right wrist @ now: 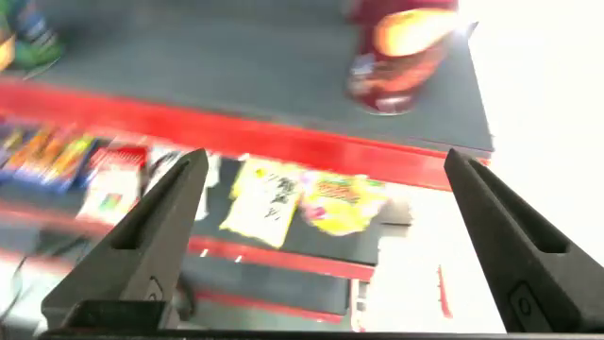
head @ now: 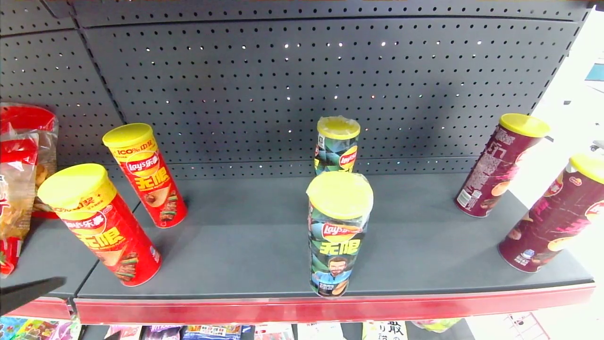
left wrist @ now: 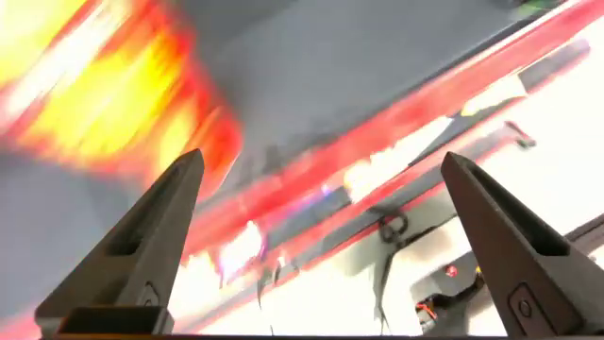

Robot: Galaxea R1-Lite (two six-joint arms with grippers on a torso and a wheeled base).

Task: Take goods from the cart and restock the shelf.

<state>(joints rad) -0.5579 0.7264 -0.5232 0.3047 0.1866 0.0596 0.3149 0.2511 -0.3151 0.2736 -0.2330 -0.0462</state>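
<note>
Red cans: two on the left of the shelf, the front red can near the edge and the back red can nearer the wall
Green cans: two in the middle, one behind the other, the front green can right by the edge and the back green can against the wall
Purple cans: two on the right, the back purple can and the front purple can at the very end of the shelf
Bags: piled at the far left, beside the red cans
Done so far: six cans stand up on the shelf, so I think some of the job is done
Left to do: big bare gaps lie between the groups, so I guess more goods must come from the cart
Left gripper: fingers spread wide with nothing between them; it is low, just in front of the shelf's red edge, near the front red can
Left finger: pokes in at the low left corner of the head view
Right gripper: fingers spread wide and holding nothing, out in front of the right end of the shelf; past it sit the front purple can and packets on a lower rack
Next: both are empty, so I think a trip to the cart comes first
</note>
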